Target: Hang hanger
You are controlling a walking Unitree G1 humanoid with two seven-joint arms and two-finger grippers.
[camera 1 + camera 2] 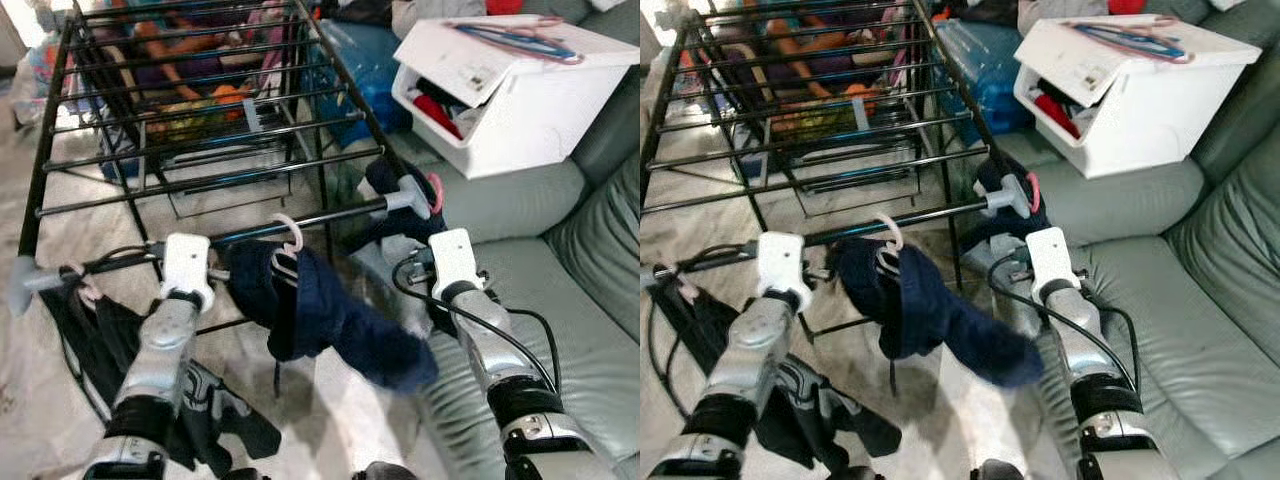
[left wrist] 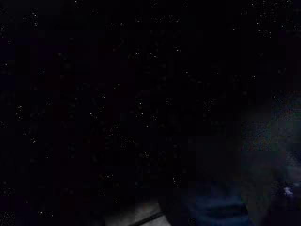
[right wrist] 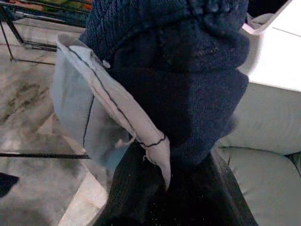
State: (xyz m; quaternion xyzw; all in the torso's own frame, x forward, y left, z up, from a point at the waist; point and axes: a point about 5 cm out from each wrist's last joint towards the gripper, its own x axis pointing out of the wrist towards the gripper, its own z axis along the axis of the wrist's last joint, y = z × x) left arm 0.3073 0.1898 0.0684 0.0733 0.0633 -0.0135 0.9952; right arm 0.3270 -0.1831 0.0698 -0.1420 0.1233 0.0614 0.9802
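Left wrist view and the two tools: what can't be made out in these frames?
- Left wrist view: almost black, only a faint bluish fabric patch.
- Left tool: its fingers lie beyond the white wrist block, against the dark navy garment; open or shut unclear.
- Right tool: fingers buried in dark cloth in the right wrist view; grip unclear.
- Pale pink plastic hanger: body covered by the garment.

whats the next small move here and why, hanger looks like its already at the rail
Probably check that the pale pink plastic hanger hook is seated over the black metal drying-rack rail. It sits right at the rail, the dark navy garment is sagging below it, and both arms are close on either side. Then ease away.
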